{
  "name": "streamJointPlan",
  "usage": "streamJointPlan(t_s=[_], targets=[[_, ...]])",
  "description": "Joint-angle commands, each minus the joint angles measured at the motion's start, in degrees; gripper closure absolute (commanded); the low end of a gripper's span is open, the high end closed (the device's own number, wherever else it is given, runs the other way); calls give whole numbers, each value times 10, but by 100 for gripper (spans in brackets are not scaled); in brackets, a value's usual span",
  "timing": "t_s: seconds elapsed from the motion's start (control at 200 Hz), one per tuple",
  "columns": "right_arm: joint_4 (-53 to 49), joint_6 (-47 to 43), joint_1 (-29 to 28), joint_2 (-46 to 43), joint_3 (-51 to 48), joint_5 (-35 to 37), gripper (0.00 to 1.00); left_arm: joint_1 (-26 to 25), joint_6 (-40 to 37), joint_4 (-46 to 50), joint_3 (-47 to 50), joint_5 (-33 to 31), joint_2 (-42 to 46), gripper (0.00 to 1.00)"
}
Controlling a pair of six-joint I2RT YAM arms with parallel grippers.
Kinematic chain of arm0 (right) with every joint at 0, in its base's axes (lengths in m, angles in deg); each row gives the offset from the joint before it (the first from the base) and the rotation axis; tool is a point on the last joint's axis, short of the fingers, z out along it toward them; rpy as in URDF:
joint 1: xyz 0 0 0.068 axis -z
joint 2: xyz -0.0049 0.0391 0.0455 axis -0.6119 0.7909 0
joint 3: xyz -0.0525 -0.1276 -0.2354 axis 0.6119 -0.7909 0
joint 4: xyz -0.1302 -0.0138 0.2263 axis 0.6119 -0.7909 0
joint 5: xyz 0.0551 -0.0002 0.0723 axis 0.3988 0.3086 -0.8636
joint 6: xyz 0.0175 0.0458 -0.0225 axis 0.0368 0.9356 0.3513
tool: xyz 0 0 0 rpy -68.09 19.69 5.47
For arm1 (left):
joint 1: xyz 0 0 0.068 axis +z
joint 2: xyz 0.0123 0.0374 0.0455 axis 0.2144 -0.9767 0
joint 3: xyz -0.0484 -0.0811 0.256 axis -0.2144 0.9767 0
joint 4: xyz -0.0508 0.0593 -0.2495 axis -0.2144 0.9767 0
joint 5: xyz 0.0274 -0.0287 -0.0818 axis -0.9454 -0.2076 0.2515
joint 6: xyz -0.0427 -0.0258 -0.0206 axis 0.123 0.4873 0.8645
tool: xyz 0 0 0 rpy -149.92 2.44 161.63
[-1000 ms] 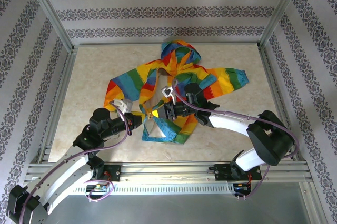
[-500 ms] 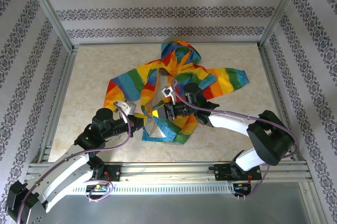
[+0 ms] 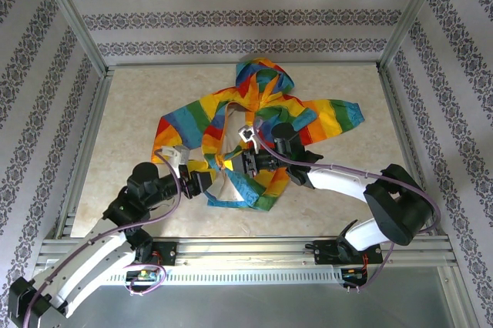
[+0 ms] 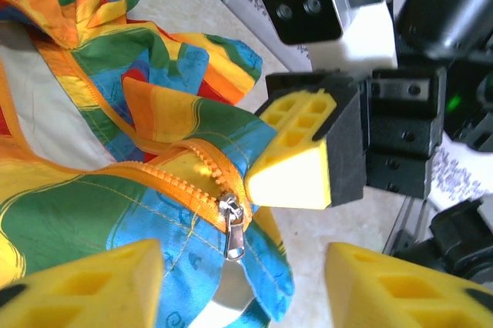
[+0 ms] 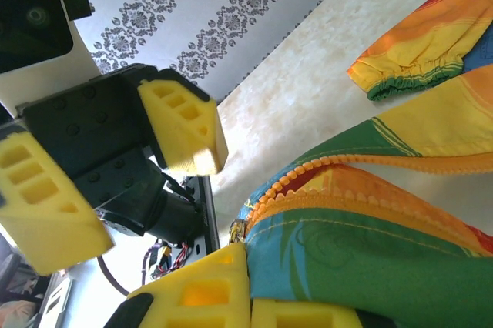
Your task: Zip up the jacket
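The bench [image 3: 131, 112] is carrying the jacket [image 3: 262, 105] near its middle. The jacket is lying open and rumpled, its hood [image 3: 266, 78] pointing toward the far wall and its left sleeve [image 3: 173, 128] trailing off to the left. Coming in below that sleeve, the left gripper [image 3: 206, 182] is hovering at the jacket's near hem with its yellow fingers [image 4: 77, 286] spread wide. Between them, touched by neither, the small metal zipper pull [image 4: 233, 228] is hanging at the bottom end of the orange zipper [image 4: 173, 178]. Just to the right, the right gripper [image 3: 231, 163] is facing it almost nose to nose. Its fingers [image 5: 204, 289] are pressing together and pinching the blue-and-green edge of the jacket right beside the zipper teeth. Farther right, the yellow-orange right sleeve [image 3: 339, 116] is lying flat on the bench.
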Motion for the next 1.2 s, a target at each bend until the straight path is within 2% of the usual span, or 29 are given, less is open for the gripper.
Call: streamJointPlan(t_s=[0.0, 0.09, 0.235, 0.36, 0.58, 0.71, 0.869, 0.994, 1.154, 1.194], targets=[[35, -12, -5, -14, -12, 10, 100, 7, 111, 5, 7, -44, 11, 39], [42, -10, -9, -12, -15, 15, 100, 15, 197, 5, 24, -63, 15, 37], [55, -5, -17, -5, -18, 23, 100, 18, 322, -103, 77, -48, 9, 38], [64, -3, -20, 6, -14, 24, 100, 18, 338, -124, 82, -34, -15, 37], [77, 2, -27, 23, -6, 23, 100, 17, 374, -236, 103, -17, -75, 39], [81, 5, -29, 30, -5, 23, 100, 17, 378, -284, 101, -11, -97, 52], [82, 6, -29, 35, -2, 26, 100, 18, 370, -269, 90, 0, -91, 73], [84, 7, -31, 38, 3, 25, 100, 18, 356, -216, 77, 4, -71, 88], [88, 10, -35, 41, 7, 27, 100, 17, 330, -150, 59, 12, -49, 100], [90, 11, -36, 42, 7, 28, 100, 18, 320, -129, 50, 17, -45, 100]])
